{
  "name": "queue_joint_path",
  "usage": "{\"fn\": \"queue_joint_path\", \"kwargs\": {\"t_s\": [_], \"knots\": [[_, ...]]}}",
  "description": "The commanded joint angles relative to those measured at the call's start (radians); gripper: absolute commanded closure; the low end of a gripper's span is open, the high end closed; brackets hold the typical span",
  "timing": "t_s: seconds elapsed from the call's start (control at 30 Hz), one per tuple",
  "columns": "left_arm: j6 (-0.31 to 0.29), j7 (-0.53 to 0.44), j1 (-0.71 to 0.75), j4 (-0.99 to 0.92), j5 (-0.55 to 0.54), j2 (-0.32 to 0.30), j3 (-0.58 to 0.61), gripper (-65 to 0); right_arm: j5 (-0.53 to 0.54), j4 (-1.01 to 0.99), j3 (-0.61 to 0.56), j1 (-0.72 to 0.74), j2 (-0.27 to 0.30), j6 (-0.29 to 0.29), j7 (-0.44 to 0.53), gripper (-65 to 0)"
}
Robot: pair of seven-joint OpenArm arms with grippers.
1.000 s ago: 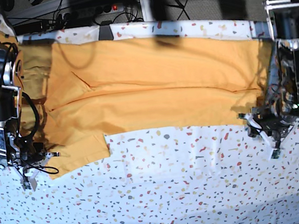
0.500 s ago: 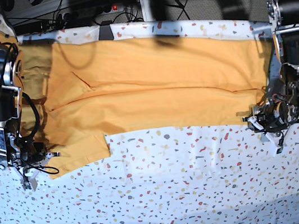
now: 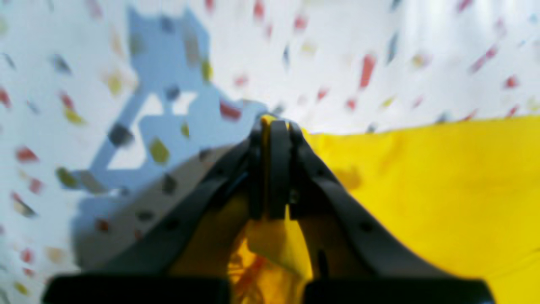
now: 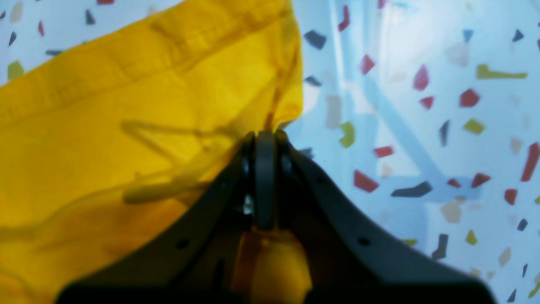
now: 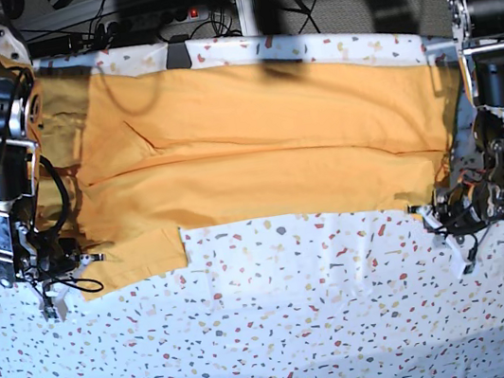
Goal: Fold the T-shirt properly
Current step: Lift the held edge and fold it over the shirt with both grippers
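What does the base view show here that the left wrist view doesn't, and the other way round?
Only the base view shows the whole T-shirt spread across the speckled table, with the right gripper at its other end. Only the left wrist view shows the left gripper closed, orange cloth pinched between its fingertips. Both show the shirt's edge meeting the speckled surface.

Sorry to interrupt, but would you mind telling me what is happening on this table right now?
A two-armed robot is folding an orange-yellow T-shirt spread across a speckled table. Each claw is shut on a near corner of the shirt: the left claw at one end, the right claw at the other. The shirt lies mostly flat, so the fold itself is not yet made.
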Motion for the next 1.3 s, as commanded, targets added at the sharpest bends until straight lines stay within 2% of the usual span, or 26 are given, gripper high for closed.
{"fn": "queue_joint_path", "kwargs": {"t_s": [0.0, 0.07, 0.1, 0.2, 0.33, 0.43, 0.63, 0.83, 0.9, 1.07, 1.27], "knots": [[-0.001, -0.008, -0.033, 0.034, -0.008, -0.010, -0.001, 0.0, 0.014, 0.042, 0.000, 0.033, 0.011, 0.035, 0.017, 0.0], [-0.001, 0.008, -0.032, 0.058, -0.008, -0.010, -0.001, 0.0, 0.033, 0.087, 0.000, 0.033, 0.011, 0.101, 0.016, 0.0], [-0.001, 0.017, -0.032, 0.066, -0.009, -0.011, -0.001, 0.0, 0.034, 0.110, 0.000, 0.033, 0.011, 0.111, 0.014, 0.0], [-0.001, 0.040, -0.029, 0.087, -0.045, -0.018, -0.001, 0.0, 0.034, 0.187, 0.000, 0.019, 0.012, 0.111, -0.002, 0.0], [-0.002, 0.103, -0.027, 0.121, -0.154, -0.038, -0.001, 0.0, 0.046, 0.336, 0.002, -0.048, 0.012, 0.111, -0.040, 0.0], [-0.002, 0.167, -0.025, 0.159, -0.258, -0.065, -0.001, 0.0, 0.088, 0.460, 0.002, -0.126, 0.012, 0.111, -0.085, 0.0], [-0.002, 0.247, 0.041, 0.318, -0.447, -0.139, -0.001, 0.0, 0.089, 0.712, 0.011, -0.337, 0.014, 0.111, -0.092, 0.0], [-0.002, 0.254, 0.169, 0.509, -0.452, -0.212, -0.001, 0.0, 0.092, 0.963, 0.088, -0.526, 0.014, 0.109, -0.099, 0.0], [-0.002, 0.254, 0.212, 0.565, -0.442, -0.227, -0.002, 0.0, 0.125, 1.042, 0.140, -0.580, 0.014, 0.109, -0.113, 0.0], [-0.002, 0.253, 0.294, 0.642, -0.418, -0.234, -0.002, 0.0, 0.234, 1.199, 0.277, -0.692, 0.014, 0.111, -0.156, 0.0], [-0.002, 0.254, 0.350, 0.644, -0.417, -0.234, -0.002, 0.0, 0.299, 1.254, 0.353, -0.785, 0.014, 0.111, -0.169, 0.0]]}}
